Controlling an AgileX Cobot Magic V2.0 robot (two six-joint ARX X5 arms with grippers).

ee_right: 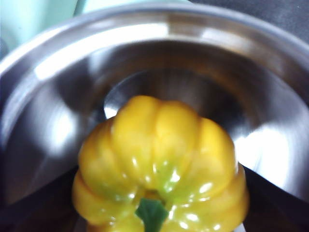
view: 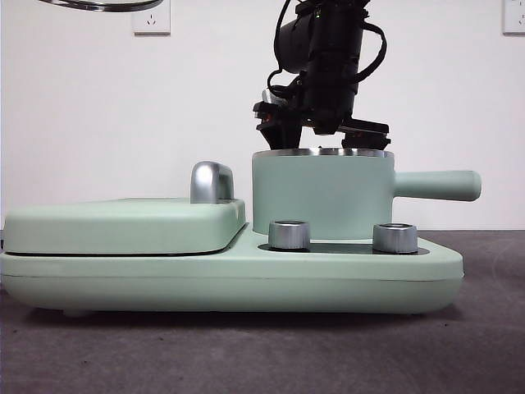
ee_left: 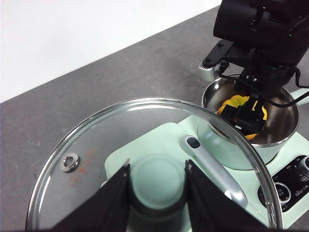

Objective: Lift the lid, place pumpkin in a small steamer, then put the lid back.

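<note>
My left gripper (ee_left: 157,166) is shut on the mint-green knob (ee_left: 157,186) of the clear glass lid (ee_left: 145,125), held high off to the side. Only the lid's steel rim (view: 102,5) shows in the front view, at the top left corner. The small steamer (view: 320,193) stands uncovered on the appliance, its steel inside (ee_right: 145,48) showing. My right gripper (view: 324,127) reaches down into it from above, shut on the yellow-orange pumpkin (ee_right: 159,159), which hangs inside the pot (ee_left: 280,125). The pumpkin's green stem points toward the wrist camera.
The steamer sits on a wide mint-green appliance base (view: 230,275) with two silver knobs (view: 289,235) in front. A flat cover (view: 123,226) with a chrome handle (view: 212,182) lies to its left. The steamer's long handle (view: 435,185) sticks out right.
</note>
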